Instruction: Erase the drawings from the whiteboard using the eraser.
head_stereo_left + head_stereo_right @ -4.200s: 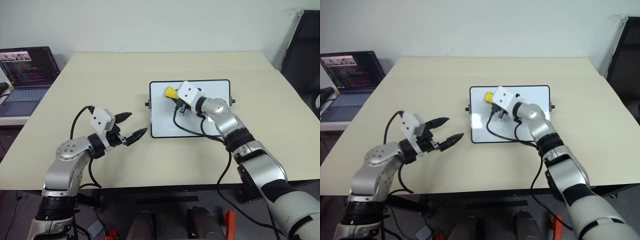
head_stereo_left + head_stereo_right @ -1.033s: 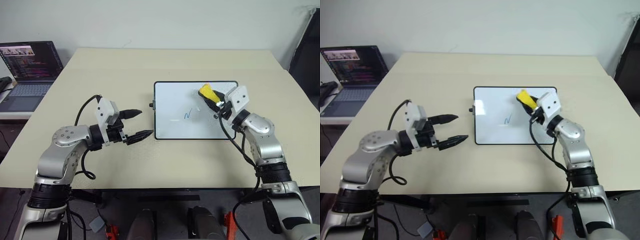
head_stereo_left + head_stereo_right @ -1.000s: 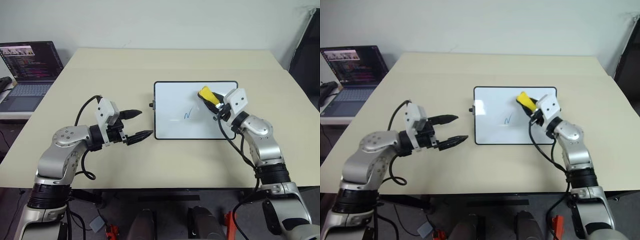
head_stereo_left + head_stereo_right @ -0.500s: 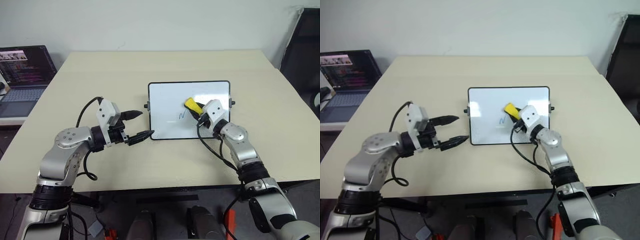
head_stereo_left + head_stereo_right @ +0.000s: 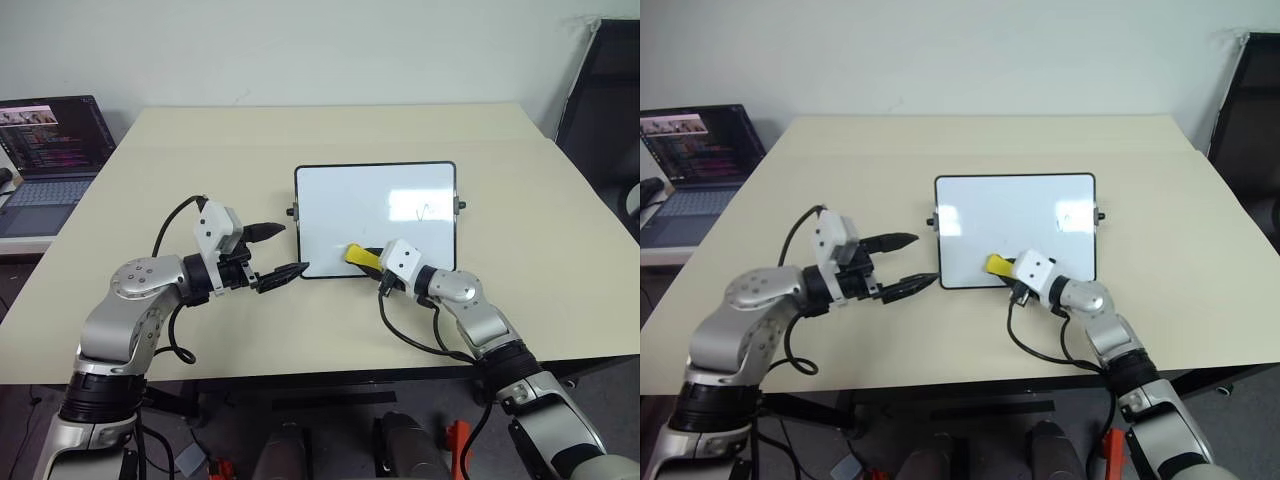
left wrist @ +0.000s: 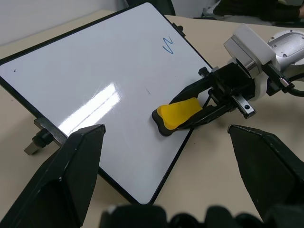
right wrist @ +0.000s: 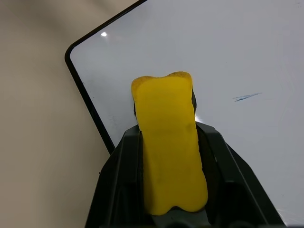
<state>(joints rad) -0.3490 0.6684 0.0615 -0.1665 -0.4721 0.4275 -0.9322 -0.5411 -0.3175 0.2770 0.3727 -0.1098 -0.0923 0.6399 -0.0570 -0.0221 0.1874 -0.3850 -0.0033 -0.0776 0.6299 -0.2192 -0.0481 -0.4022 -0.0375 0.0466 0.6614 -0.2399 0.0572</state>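
Pale beige table point(image 5: 200, 150) against a plain white wall, with one open laptop point(image 5: 45, 150) on a lower surface off the left edge, screen lit with lines of text too small to read. Dark chair point(image 5: 600, 90) partly visible at the right edge.

One whiteboard point(image 5: 340, 200), lying flat near the middle of the table, black-framed, with a black knob on each short side. No brand or label readable on it.

Drawings counted on the panel: one clear blue squiggle point(image 5: 428, 211) toward the right side, seen also in the left wrist view point(image 6: 168, 45); one short faint blue streak point(image 7: 247, 97) just beside the eraser in the right wrist view. No third mark to be made out.

One eraser point(image 5: 358, 257), yellow on a black base, resting on the near edge of the whiteboard, close to the middle of that edge. Pinched between the two black fingers of the right hand point(image 5: 368, 262), which are pressed against its sides; yellow block sticking out past the fingertips onto the white panel point(image 7: 166, 142).

Left hand point(image 5: 277, 252) hovering over the bare table just beside the whiteboard's near left corner, fingers spread apart, holding nothing, tips pointing toward the board. One black cable looped at each wrist.
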